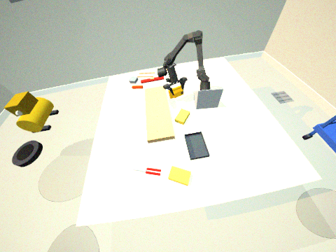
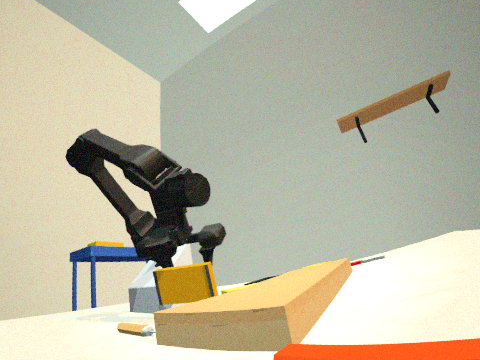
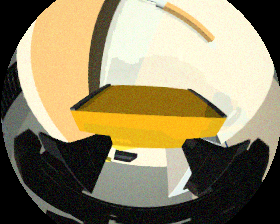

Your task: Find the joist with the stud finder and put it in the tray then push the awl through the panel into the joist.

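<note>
A black jointed robot arm (image 1: 200, 53) (image 2: 112, 188) stands at the far part of a large white table (image 1: 241, 141) (image 2: 400, 296), bent over and reaching down. Its black two-fingered gripper (image 1: 176, 85) (image 2: 192, 261) (image 3: 148, 133) is clamped on a boxy yellow stud finder with dark edge strips (image 1: 176, 91) (image 2: 185, 283) (image 3: 147, 131). The stud finder is tilted, near the far end of a long, pale wooden floor panel (image 1: 159, 114) (image 2: 255, 298) (image 3: 63, 55), on the side towards the arm's base. From where I look, I can't quite tell whether it touches the panel.

An awl with a light wooden handle (image 2: 134, 329) (image 3: 190, 21) lies on the table beyond that same end, its metal shank partly hidden by the panel in the low side view. A shallow dark grey rectangular tray (image 1: 197, 145) rests on the table beside the panel's near end, with nothing in it. A small yellow block (image 1: 182, 116) lies between panel and upright grey board (image 1: 208, 99). Nearer me are red-handled pliers (image 1: 153, 173), just beside a larger yellow block (image 1: 180, 176).
</note>
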